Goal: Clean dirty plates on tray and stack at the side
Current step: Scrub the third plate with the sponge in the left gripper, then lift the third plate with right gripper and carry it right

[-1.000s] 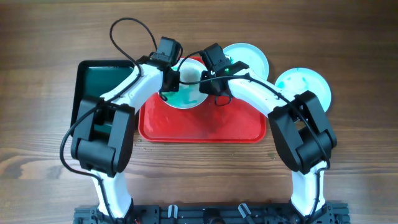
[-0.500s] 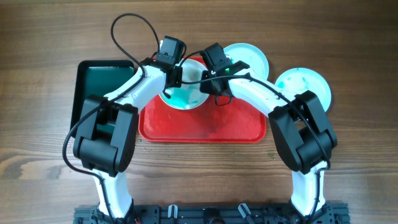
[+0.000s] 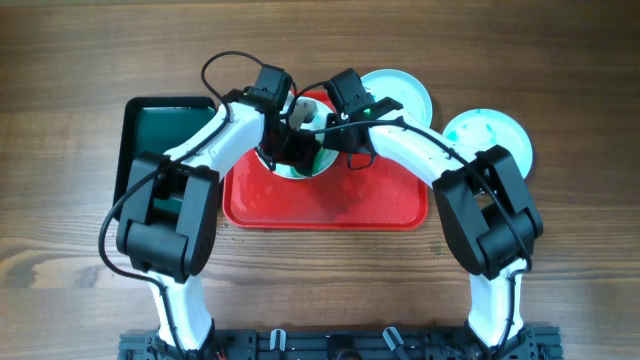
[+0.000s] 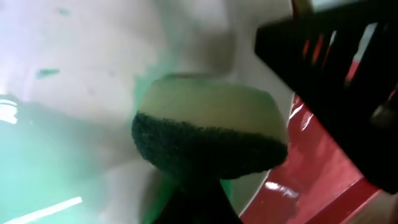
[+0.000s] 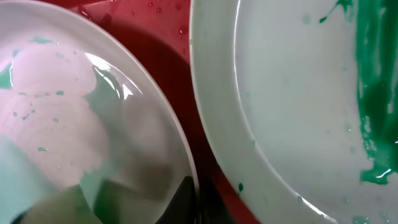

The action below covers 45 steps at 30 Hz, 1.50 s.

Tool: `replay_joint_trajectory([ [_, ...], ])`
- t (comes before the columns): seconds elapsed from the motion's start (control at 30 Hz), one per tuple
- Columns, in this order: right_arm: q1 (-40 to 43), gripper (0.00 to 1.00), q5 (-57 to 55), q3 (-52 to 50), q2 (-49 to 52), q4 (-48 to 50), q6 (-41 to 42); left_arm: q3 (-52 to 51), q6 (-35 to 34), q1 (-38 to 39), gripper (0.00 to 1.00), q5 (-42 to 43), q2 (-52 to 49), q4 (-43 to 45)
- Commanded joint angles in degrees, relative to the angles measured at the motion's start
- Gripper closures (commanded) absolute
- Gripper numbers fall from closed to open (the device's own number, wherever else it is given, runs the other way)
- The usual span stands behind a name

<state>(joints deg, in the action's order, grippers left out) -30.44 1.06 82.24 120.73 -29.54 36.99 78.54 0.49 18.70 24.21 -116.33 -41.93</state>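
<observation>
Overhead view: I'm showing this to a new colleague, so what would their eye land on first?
First, the left claw holding a sponge against a wet plate at the back of the red tray, with the right claw close beside it. Next, the green smears: a second plate sits at the tray's back right corner, and a third plate lies on the table at far right.

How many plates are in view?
3: first plate on the red tray under the arms; second plate at its far right corner; third plate on the table, right. Arms may hide more.
</observation>
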Motion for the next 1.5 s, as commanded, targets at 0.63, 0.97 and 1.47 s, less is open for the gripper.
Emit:
replay_joint_trajectory([
  [0.63, -0.02, 0.72, 6.16, -1.2, -0.02, -1.25, -2.25, 16.46, -28.3, -10.4, 0.96, -27.78, -0.28, -11.02],
  [0.97, 0.11, 0.96, 2.36, 0.87, -6.43, -5.81, -14.93, 16.48, -31.19, -12.98, 0.96, -27.47, 2.67, -20.52],
  [1.47, -22.88, 0.96, -72.37, 0.52, -21.62, -15.58, -15.28, 16.39, -30.97, -16.04, 0.96, -27.52, 5.86, -19.39],
])
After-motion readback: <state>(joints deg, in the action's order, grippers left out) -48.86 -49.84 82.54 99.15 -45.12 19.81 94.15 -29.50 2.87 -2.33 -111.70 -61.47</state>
